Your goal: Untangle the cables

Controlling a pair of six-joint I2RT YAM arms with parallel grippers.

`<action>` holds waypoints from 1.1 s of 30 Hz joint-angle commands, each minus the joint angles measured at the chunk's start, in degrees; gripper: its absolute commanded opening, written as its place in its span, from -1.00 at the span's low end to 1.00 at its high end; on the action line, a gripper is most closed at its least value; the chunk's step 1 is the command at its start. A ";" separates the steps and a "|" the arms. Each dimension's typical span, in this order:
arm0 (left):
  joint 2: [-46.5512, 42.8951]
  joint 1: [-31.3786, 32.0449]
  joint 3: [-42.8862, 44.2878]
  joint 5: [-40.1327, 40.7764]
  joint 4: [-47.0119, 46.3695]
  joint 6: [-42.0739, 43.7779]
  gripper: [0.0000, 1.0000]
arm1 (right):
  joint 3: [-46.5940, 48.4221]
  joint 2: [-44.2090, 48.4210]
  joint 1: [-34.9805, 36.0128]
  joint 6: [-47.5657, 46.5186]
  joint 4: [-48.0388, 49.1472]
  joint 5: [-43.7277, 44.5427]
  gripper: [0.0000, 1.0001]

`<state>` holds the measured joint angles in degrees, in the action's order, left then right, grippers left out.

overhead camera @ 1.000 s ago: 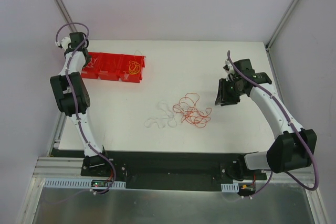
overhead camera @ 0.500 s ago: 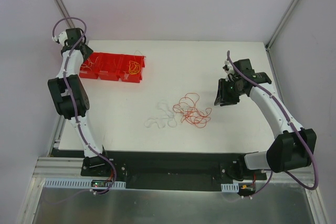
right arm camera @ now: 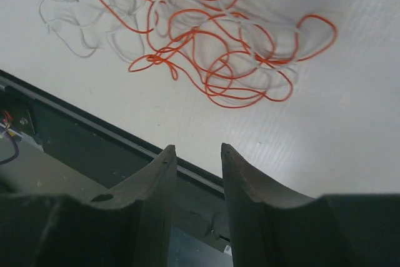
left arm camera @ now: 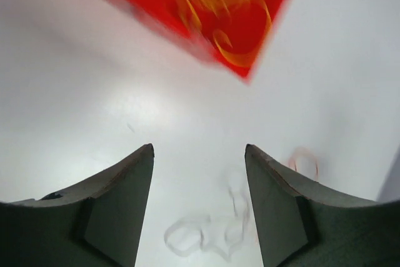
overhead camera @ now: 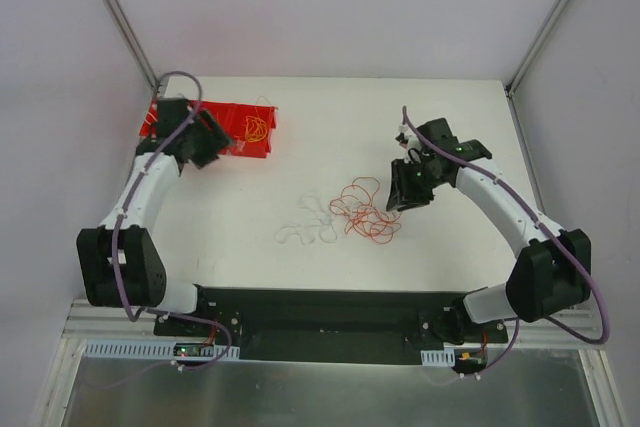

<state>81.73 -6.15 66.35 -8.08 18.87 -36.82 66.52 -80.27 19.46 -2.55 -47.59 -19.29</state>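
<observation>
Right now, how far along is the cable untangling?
Done: a yellow-orange cable lies in the red bin. In hand: nothing; the left gripper and right gripper are open and empty. Left: the red cable tangle and white cables lie intertwined on the table.

Bare table (overhead camera: 420,117) around cables (overhead camera: 362,215), bins (overhead camera: 252,150) well apart

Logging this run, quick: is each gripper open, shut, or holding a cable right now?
Left gripper: open, holding nothing.
Right gripper: open, holding nothing, near the cables.
</observation>
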 commanded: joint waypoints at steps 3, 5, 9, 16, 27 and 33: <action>-3.25 20.89 -10.88 -20.48 -2.44 1.57 0.23 | 0.19 -3.84 7.86 2.19 4.96 -5.40 -0.23; -1.41 27.39 -11.24 -19.96 -2.70 2.10 0.25 | 0.89 -6.20 10.14 2.37 5.58 -5.84 -0.23; 4.91 35.23 -9.14 -20.22 -2.70 1.84 0.23 | 2.12 -11.56 12.00 6.49 8.29 -9.26 -0.24; 15.46 37.44 -4.48 -21.19 -1.82 0.96 -0.04 | 0.89 -16.58 12.09 8.61 11.73 -8.50 -0.25; 14.96 38.58 -1.40 -25.07 1.25 2.89 -0.87 | -2.01 -22.65 4.28 9.40 10.24 1.87 -0.24; 3.98 38.50 1.59 -19.53 3.80 6.23 -1.00 | -4.38 -20.72 -0.04 9.84 9.01 7.51 -0.24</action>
<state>95.42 31.94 63.55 -30.74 20.80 -34.26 63.29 -103.20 21.12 6.42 -36.71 -17.56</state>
